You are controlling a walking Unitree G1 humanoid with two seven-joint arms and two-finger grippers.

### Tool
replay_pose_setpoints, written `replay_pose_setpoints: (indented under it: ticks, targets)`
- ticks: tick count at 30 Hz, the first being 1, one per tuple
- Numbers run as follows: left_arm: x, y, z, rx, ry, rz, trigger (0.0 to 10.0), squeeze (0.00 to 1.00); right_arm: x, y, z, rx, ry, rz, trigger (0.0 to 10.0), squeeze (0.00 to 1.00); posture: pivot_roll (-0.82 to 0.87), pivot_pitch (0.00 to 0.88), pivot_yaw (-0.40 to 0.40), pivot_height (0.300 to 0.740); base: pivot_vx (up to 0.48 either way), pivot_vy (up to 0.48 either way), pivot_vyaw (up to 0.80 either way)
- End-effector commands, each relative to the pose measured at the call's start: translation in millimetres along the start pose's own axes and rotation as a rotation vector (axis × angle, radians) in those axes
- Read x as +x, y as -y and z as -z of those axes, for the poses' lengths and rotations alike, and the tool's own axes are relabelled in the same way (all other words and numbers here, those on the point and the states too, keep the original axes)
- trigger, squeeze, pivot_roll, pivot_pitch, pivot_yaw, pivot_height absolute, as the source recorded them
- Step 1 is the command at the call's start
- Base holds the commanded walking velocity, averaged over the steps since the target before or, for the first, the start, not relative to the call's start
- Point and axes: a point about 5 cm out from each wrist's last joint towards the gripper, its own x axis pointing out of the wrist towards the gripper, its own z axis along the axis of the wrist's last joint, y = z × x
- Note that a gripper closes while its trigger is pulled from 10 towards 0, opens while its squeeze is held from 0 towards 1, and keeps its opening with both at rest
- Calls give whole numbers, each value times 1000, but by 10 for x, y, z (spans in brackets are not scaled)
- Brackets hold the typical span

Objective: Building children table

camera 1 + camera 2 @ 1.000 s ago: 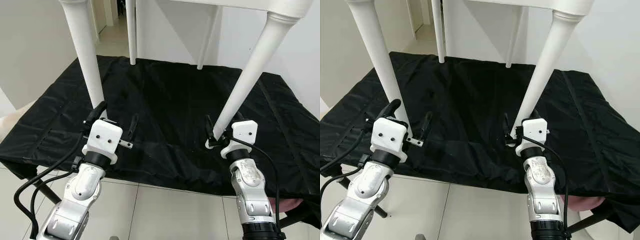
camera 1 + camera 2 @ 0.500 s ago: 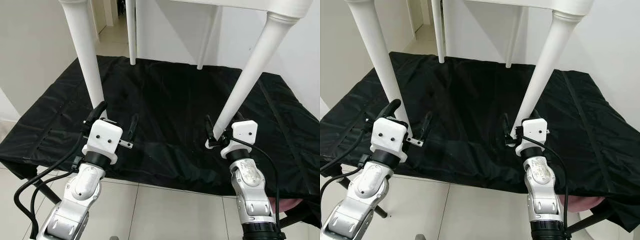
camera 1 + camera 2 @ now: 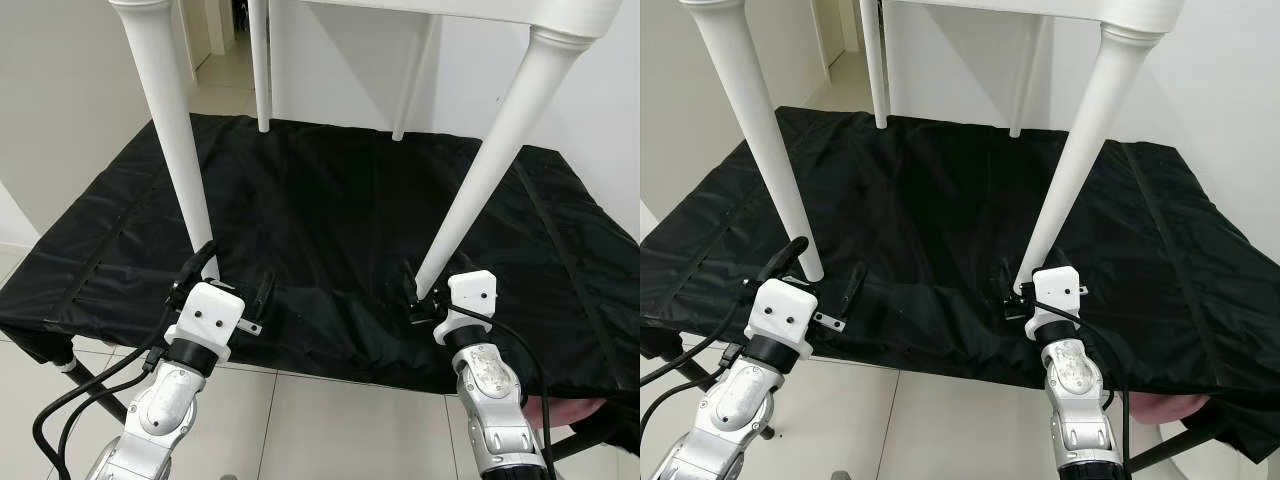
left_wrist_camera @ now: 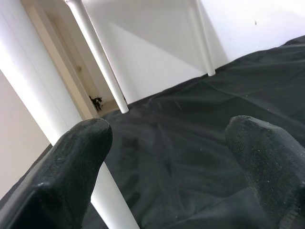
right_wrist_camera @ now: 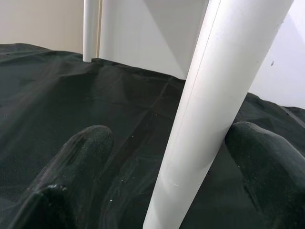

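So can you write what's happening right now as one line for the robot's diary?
table: standing on black cloth | left claw: open, beside front left leg | right claw: open around front right leg

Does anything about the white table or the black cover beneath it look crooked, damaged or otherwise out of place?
Nothing looks damaged. The white table stands with all four legs on the black cover, which is merely wrinkled. Its legs stand about straight up. The left gripper and right gripper flank the two near legs.

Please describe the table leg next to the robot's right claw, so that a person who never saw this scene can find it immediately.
Start at the large black cloth-covered surface, where a white children's table stands on four round white legs. Two thin legs stand at the far edge, two thick ones at the near edge. The wanted one is the thick tapered white leg on the robot's right, its foot between the fingers of the right claw.
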Motion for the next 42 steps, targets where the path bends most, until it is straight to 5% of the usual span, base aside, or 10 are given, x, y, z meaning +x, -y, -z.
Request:
replay_pose_setpoints:
  ticks: [1,12,13,42]
  targets:
    - [-36,43,4,7,23,24,10000,0,3,-25,-18,-3,27,-28,10000,0,21,0,0,740,0,0,0]
    - [-229,139,121,-53,20,145,10000,0,-186,-58,111,4,-17,-215,10000,0,16,0,0,740,0,0,0]
    - [-238,142,125,-69,17,161,10000,0,-207,-74,125,6,-24,-245,10000,0,14,10,-95,740,0,0,0]
    - [-391,119,182,-99,28,319,10000,0,-348,-281,132,55,-37,-602,10000,0,24,0,-100,740,0,0,0]
